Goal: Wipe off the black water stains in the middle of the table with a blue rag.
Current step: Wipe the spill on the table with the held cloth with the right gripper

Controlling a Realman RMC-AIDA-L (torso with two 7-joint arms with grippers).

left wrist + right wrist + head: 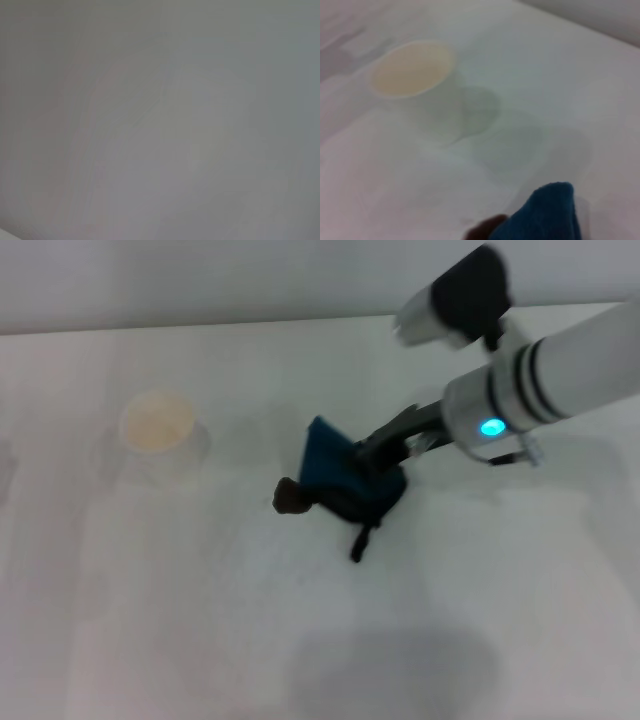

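The blue rag sits bunched on the white table near the middle, with its black loop tag trailing toward the front. My right gripper reaches in from the right and is shut on the rag, pressing it down. The black water stain shows as a small dark blotch at the rag's left edge. In the right wrist view a corner of the rag and the edge of the stain show. My left gripper is out of view; the left wrist view shows only a blank pale surface.
A white cup stands on the table to the left of the rag; it also shows in the right wrist view. The table's far edge runs along the back.
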